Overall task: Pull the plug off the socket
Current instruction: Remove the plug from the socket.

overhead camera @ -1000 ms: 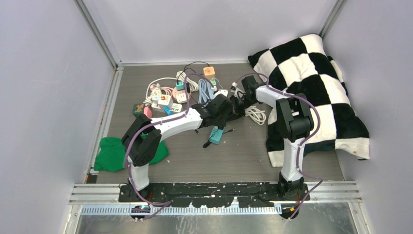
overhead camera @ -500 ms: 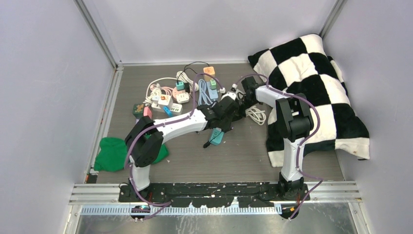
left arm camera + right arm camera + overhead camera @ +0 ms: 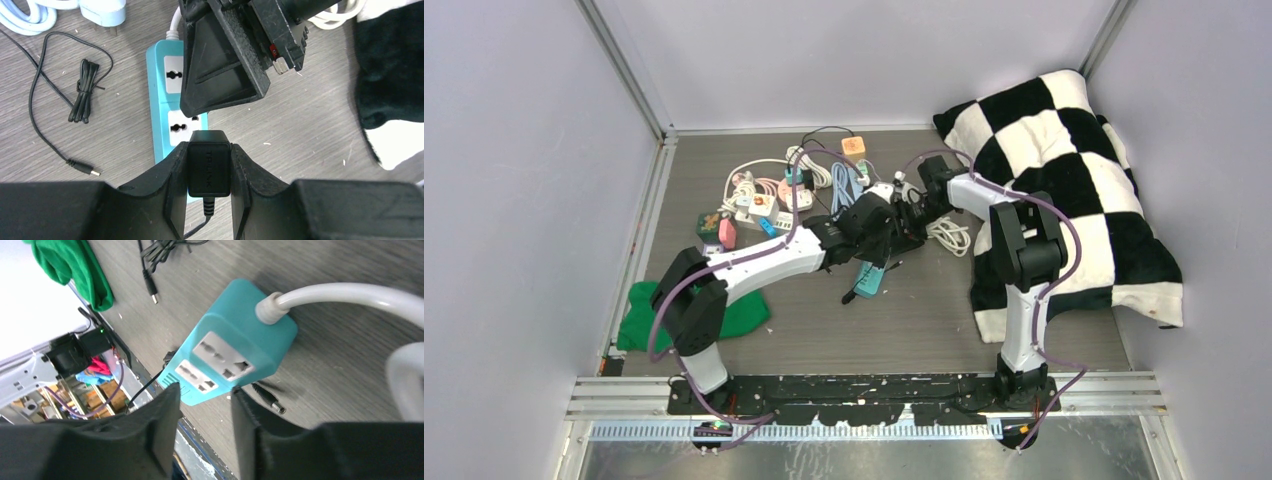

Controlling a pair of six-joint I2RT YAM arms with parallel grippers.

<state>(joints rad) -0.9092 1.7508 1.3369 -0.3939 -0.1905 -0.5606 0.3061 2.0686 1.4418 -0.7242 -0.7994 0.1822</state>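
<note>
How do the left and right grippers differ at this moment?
The left gripper is shut on the black plug; the right gripper holds nothing. The left jaws press the plug's sides; the right jaws stand apart. Both are close above the teal power strip.

Socket strip (image 3: 157,120) is teal, plug (image 3: 209,170) black, blanket (image 3: 1064,190) black-and-white checked, small far adapter (image 3: 853,146) seemingly orange.

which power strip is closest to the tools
The teal power strip, lying alone directly under the left tool, which grips the black plug. The other strips sit in the tangled pile farther back.
</note>
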